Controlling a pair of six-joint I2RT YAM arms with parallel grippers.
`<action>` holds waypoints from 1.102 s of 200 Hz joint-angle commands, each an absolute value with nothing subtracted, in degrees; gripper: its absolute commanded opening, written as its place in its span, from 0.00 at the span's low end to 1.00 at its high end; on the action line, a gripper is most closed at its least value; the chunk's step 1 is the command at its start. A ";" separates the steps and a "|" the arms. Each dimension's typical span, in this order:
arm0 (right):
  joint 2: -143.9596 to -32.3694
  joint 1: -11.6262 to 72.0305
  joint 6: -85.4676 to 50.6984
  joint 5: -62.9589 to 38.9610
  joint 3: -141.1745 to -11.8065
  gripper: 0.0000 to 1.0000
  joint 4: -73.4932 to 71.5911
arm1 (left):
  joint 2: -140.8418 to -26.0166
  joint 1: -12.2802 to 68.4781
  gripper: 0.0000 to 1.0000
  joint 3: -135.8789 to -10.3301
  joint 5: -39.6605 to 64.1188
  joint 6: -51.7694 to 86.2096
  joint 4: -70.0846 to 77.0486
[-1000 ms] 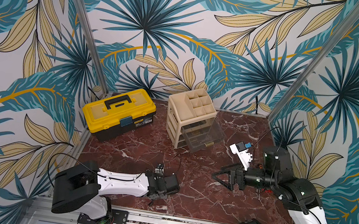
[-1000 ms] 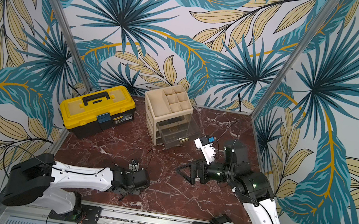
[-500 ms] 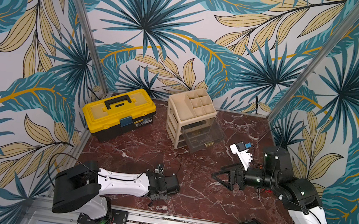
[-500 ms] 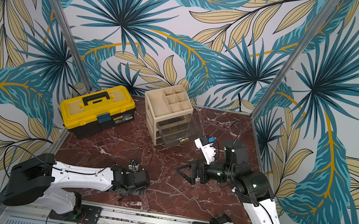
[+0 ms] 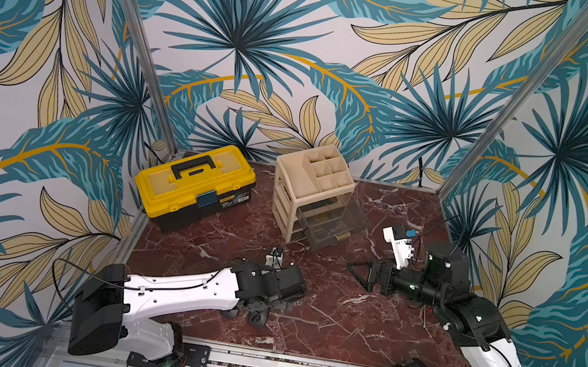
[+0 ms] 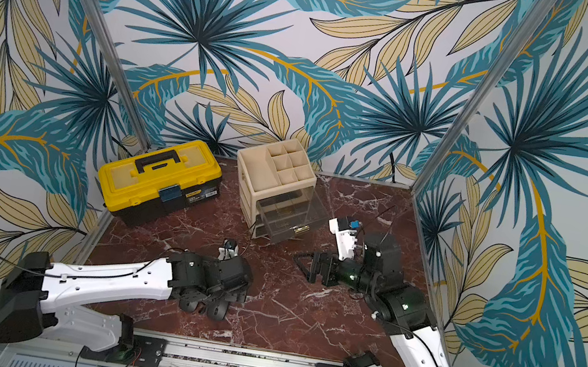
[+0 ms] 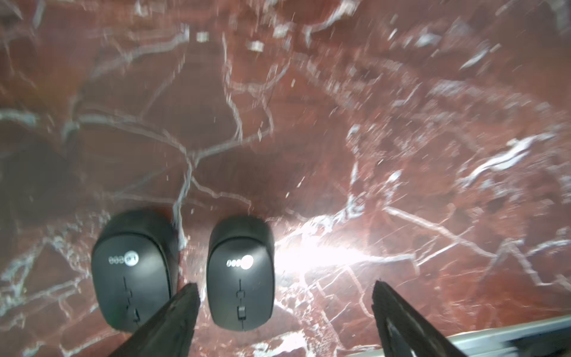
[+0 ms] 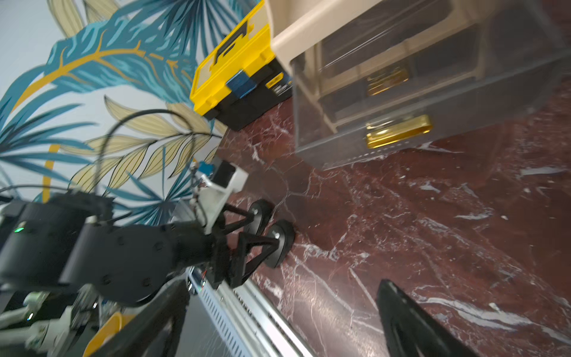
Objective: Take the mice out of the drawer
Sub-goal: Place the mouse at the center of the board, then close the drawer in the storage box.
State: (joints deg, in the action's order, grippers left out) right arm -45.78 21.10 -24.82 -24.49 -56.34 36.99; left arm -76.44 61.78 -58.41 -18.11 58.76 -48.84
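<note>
Two black mice lie side by side on the red marble floor near the front rail, one [image 7: 133, 272] beside the other [image 7: 241, 275]; in a top view they are dark shapes [image 5: 255, 316] under the left wrist. My left gripper [image 7: 284, 296] hangs just above them, open. One finger [image 7: 182, 309] sits between the two mice and nothing is gripped. The clear drawer [image 5: 331, 218] with a gold handle [image 8: 398, 133] stands pulled out of the beige organizer [image 5: 309, 179]. My right gripper [image 5: 357, 276] is open and empty, in front of the drawer, apart from it.
A yellow toolbox [image 5: 196, 185] sits at the back left, next to the organizer. A metal rail [image 5: 256, 362] runs along the front edge just in front of the mice. Patterned walls close in the floor on three sides.
My left gripper's jaws have spread wider. My left arm has risen, and my right arm has shifted a little.
</note>
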 commanded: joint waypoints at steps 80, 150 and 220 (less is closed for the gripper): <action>-52.15 21.13 -49.00 -6.67 -43.07 0.27 13.06 | -80.93 32.49 0.68 -85.38 -4.77 30.35 -43.72; -61.98 21.17 -51.50 -10.46 -43.35 0.00 3.15 | -95.11 16.39 1.00 -100.02 10.39 24.85 -31.18; -66.40 21.10 -51.32 -10.38 -44.55 0.00 1.81 | -108.99 11.34 1.00 -110.17 31.44 25.22 -21.38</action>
State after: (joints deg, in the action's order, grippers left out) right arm -64.90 21.10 -50.85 -9.91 -43.77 3.88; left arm -107.37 11.18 -105.84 21.02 26.15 -26.96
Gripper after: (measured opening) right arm 0.042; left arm 0.999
